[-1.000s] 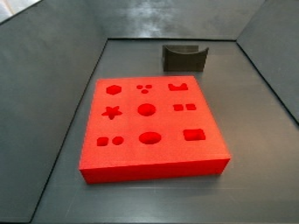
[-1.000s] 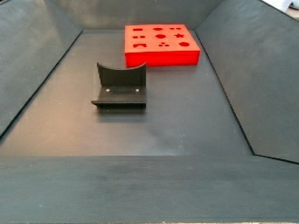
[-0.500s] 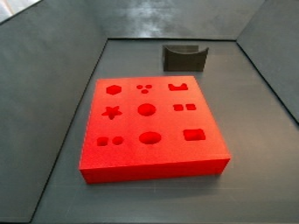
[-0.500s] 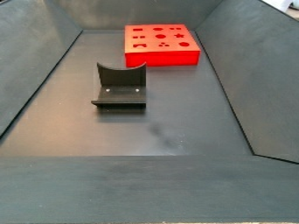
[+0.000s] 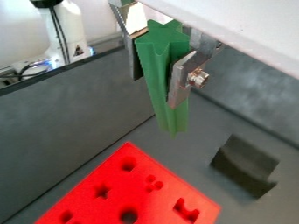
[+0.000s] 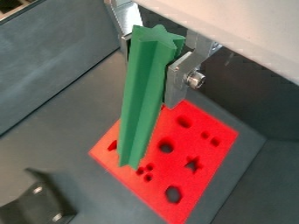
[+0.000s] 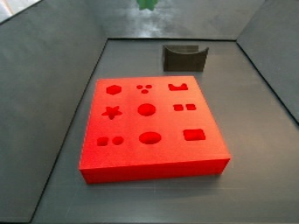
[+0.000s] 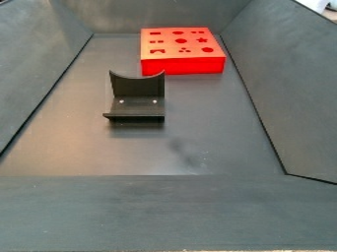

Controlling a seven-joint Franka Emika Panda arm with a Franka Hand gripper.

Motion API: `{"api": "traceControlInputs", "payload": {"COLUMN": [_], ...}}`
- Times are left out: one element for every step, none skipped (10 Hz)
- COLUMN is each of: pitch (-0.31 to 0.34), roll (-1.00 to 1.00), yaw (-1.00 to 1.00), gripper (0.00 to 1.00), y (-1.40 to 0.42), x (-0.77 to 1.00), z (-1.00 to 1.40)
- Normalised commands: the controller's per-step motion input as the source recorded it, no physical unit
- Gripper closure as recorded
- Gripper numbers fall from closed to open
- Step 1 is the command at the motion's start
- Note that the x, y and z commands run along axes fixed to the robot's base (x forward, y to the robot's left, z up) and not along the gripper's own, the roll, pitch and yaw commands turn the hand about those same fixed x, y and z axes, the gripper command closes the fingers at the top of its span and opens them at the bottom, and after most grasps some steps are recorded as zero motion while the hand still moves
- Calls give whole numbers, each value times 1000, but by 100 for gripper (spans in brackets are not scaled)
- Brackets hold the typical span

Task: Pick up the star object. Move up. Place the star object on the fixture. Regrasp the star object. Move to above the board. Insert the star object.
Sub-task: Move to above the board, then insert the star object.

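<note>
hanging high over the floor, the gripper [image 5: 158,66] clamps the long, slim bright green star-section prism, the star object [image 5: 160,79], between its 2 flat silver fingers [image 5: 184,77] in both wrist views, the prism pointing down with its free end over the big flat red-orange board [image 6: 176,157] full of shaped holes. in a side view only a green tip [image 7: 146,4] shows at the top edge, above the small dark notched fixture [image 7: 184,58], which stands empty just beyond the board [image 7: 149,129]. elsewhere the fixture [image 8: 134,96] sits mid-frame, the board [image 8: 182,49] well behind it.
</note>
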Motion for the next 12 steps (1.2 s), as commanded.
{"api": "traceControlInputs", "payload": {"pitch": [-66, -50, 0, 0, 0, 0, -44, -123, -119, -116, -89, -86], "roll": [-452, -297, -33, -31, 0, 0, -40, -304, -319, -319, -336, -339], "yaw": [-41, -28, 0, 0, -20, -37, -80, -414, -649, -660, -631, -614], "gripper": [100, 100, 100, 100, 100, 100, 100, 100, 100, 100, 100, 100], "y": [-2, -2, 37, 34, 0, 0, 0, -86, -149, -137, -154, -163], "x": [-62, -47, 0, 0, 0, 0, 0, -194, -231, -229, -223, -231], "z": [2, 4, 0, 0, -63, -91, -277, -486, -454, -443, -434, -426]}}
